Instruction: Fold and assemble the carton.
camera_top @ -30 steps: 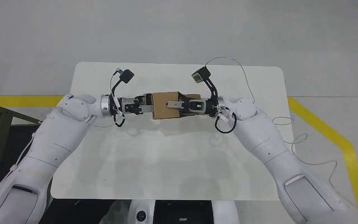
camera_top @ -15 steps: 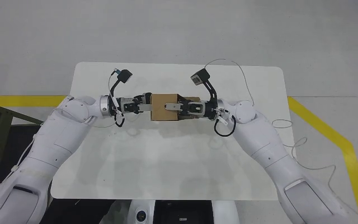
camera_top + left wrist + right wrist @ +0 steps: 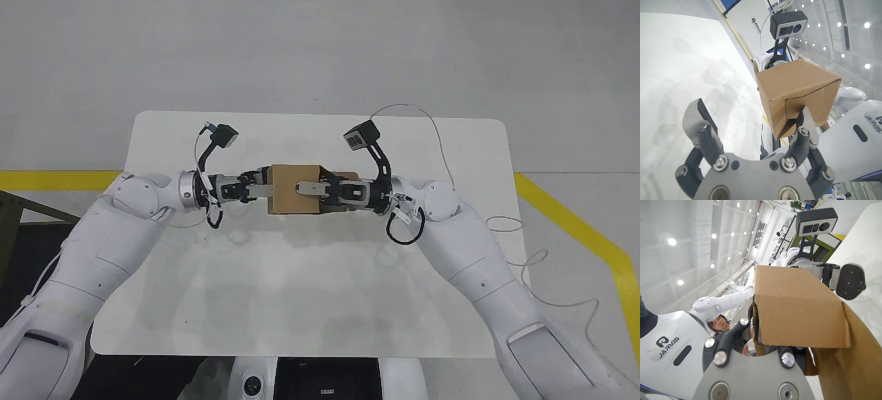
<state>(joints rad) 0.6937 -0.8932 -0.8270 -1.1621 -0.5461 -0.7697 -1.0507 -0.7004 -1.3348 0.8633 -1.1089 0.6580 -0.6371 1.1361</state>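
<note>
A brown carton (image 3: 295,188) is held above the white table (image 3: 300,300), between the two arms near the far middle. My right gripper (image 3: 318,187) is shut on the carton's wall, with one finger lying across its top. In the right wrist view the carton (image 3: 797,313) hides the gripper's (image 3: 761,323) other finger. My left gripper (image 3: 753,108) is open at the carton's (image 3: 797,89) opposite end. One of its fingertips (image 3: 806,117) presses on the tucked end flap, and the other finger (image 3: 700,113) stands clear of the carton. A loose flap (image 3: 851,351) hangs at the right gripper's end.
The white table has bare surface in front of and beside the arms. A thin cable (image 3: 425,115) loops over the far right part of the table. Yellow floor lines (image 3: 570,215) run past the table's left and right sides.
The carton and both grippers have stayed in about the same place. Both grips look the same as before.
</note>
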